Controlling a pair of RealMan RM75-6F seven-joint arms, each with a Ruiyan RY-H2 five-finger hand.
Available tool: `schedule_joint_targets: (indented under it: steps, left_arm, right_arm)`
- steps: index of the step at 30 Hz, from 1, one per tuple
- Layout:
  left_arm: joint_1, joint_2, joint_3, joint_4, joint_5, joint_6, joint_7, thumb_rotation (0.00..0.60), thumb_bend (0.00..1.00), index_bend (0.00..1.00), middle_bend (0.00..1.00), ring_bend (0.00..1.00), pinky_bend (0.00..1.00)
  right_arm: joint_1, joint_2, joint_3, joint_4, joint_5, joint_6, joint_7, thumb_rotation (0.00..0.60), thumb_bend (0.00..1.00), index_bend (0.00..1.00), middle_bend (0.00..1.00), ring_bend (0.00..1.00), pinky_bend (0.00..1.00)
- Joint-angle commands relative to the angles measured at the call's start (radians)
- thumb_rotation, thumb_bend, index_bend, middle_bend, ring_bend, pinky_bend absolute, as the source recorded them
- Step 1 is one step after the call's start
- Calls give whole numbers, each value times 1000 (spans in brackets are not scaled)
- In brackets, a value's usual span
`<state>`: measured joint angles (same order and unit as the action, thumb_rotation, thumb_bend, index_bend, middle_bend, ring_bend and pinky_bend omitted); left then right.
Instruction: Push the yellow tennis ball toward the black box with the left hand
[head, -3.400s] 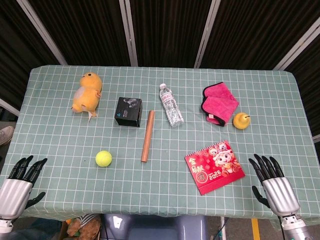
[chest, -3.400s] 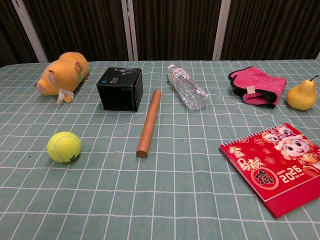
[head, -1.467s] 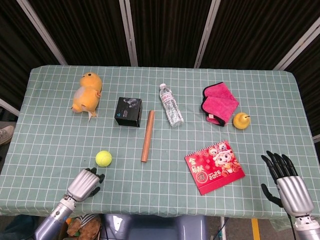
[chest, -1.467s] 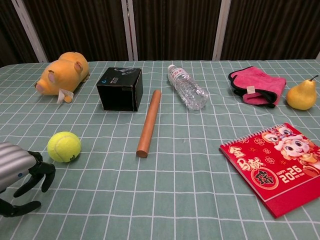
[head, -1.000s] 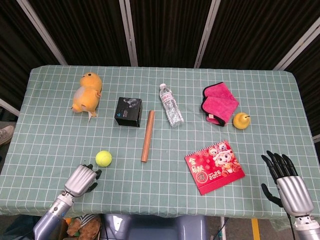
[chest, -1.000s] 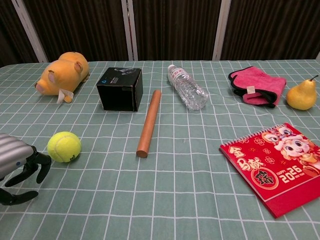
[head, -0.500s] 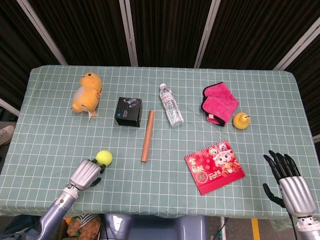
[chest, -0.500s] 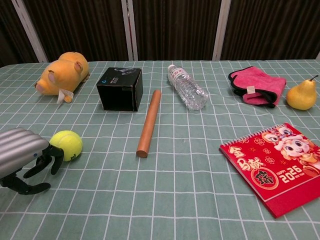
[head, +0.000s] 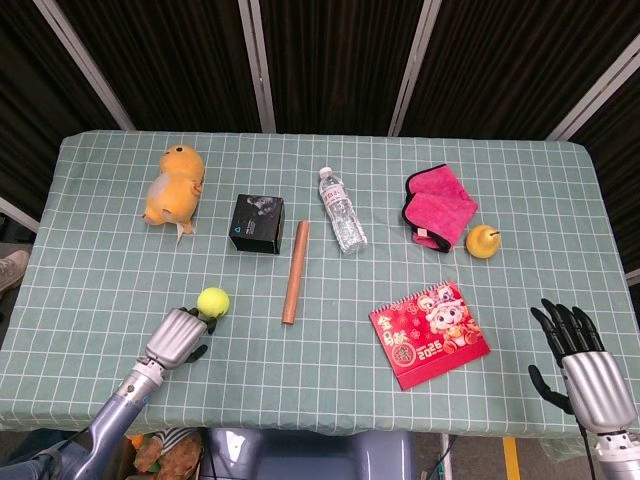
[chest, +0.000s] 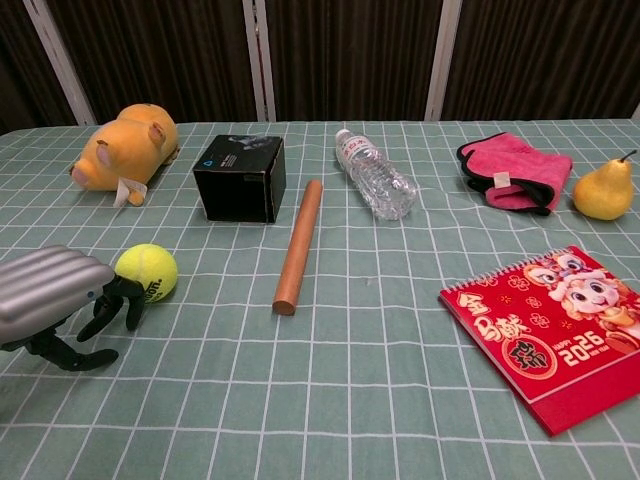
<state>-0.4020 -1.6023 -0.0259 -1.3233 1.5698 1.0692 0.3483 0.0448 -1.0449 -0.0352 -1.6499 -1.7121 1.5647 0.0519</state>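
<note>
The yellow tennis ball (head: 212, 300) (chest: 147, 272) lies on the checked cloth, in front of the black box (head: 257, 223) (chest: 240, 177) and a little to its left. My left hand (head: 178, 338) (chest: 62, 301) is right behind the ball with its fingers curled, their tips touching the ball's near side. It holds nothing. My right hand (head: 579, 364) hovers with fingers spread off the table's near right corner, far from the ball, seen only in the head view.
A wooden rolling pin (head: 294, 272) (chest: 298, 245) lies just right of the ball's line to the box. An orange plush toy (head: 173, 186) sits far left. A water bottle (head: 342, 209), pink cloth (head: 437, 205), pear (head: 483, 241) and red calendar (head: 428, 333) fill the right half.
My left hand moved from the near left edge up behind the ball and has shoved it forward toward the black box. My right hand drifted slightly right and back.
</note>
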Motion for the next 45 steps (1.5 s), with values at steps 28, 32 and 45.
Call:
schedule_joint_targets:
  steps: [28, 32, 45]
  left_arm:
    - [-72, -8, -29, 22, -38, -13, -52, 600, 241, 442, 632, 420, 387]
    - [-89, -10, -39, 25, -62, -37, -50, 600, 241, 442, 630, 417, 387]
    - [-142, -36, -86, 57, -143, -103, -47, 600, 240, 435, 611, 402, 374]
  right_arm:
    - [-9, 6, 0, -1, -2, 13, 6, 600, 435, 0, 0, 0, 0]
    - [-9, 7, 1, -1, -2, 13, 8, 600, 436, 0, 0, 0, 0]
    - [-10, 7, 3, -1, -2, 15, 7, 600, 436, 0, 0, 0, 0]
